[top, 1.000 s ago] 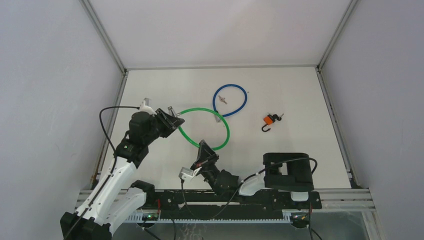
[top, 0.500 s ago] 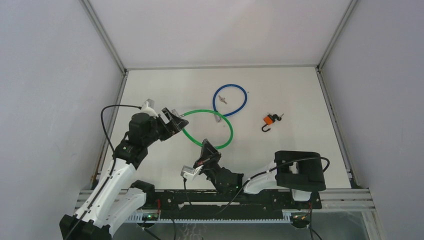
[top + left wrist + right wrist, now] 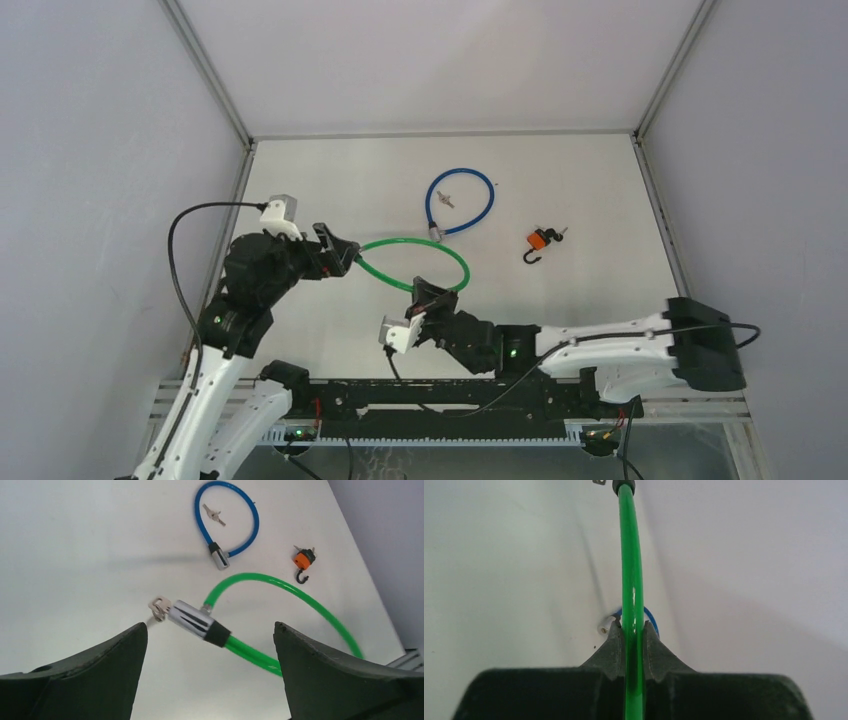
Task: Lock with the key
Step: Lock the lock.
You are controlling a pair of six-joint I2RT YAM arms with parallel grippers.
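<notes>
Right tool (image 3: 633, 636) is clamped on the green cable lock (image 3: 631, 555), cable pinched between its 2 fingers. Left tool (image 3: 340, 256) is spread wide, fingers either side of the chrome barrel (image 3: 192, 620) and not touching it. Key (image 3: 159, 608) sits in the barrel end. Blue cable lock (image 3: 462, 200) and orange padlock (image 3: 540, 240) lie on the bench (image 3: 600, 180).

- Bright, even, diffuse light falls on the white table (image 3: 560, 190); shadows are faint and soft-edged.
- Left wrist view: sharp, with glints on the chrome lock barrel (image 3: 187, 616).
- Right wrist view: a highlight streak runs along the green cable (image 3: 632, 580); the fingers (image 3: 611, 652) near the lens look dark and slightly soft.
</notes>
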